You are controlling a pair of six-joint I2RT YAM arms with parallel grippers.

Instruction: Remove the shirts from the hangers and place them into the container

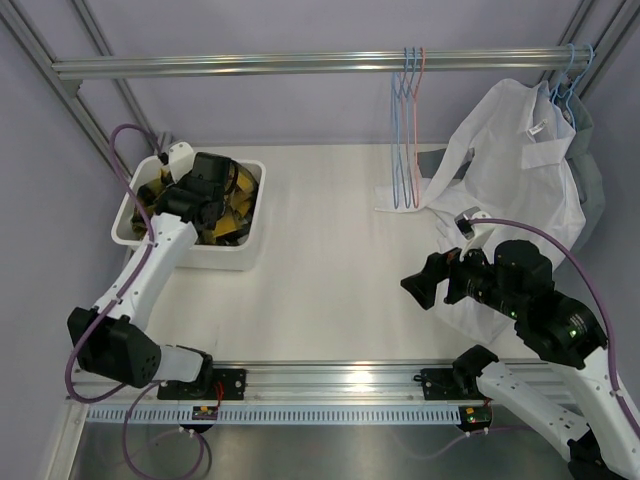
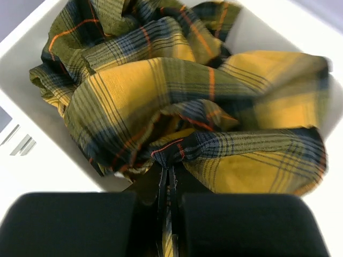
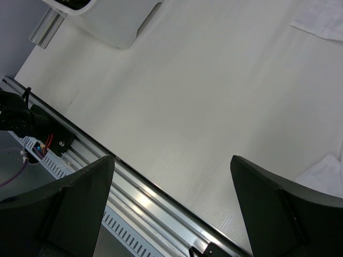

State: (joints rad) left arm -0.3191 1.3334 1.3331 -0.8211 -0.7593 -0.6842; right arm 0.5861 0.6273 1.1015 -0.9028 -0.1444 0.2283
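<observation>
table [image 1: 330, 280], cream | white tub [image 1: 232, 255] right under my left gripper [image 2: 169, 198] | white shirt [image 1: 520, 160] trailing beside my right gripper [image 1: 415, 288]

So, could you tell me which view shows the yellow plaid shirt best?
The left wrist view: the shirt fills it, bunched in the tub, a fold pinched in the left gripper. The top view shows only scraps under the arm; the right wrist view, none.

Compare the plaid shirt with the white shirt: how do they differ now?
The plaid shirt lies bunched inside the tub; the white shirt hangs spread below the rail. The left gripper is shut on the plaid shirt; no gripper holds the white shirt, and the right gripper is open.
</observation>
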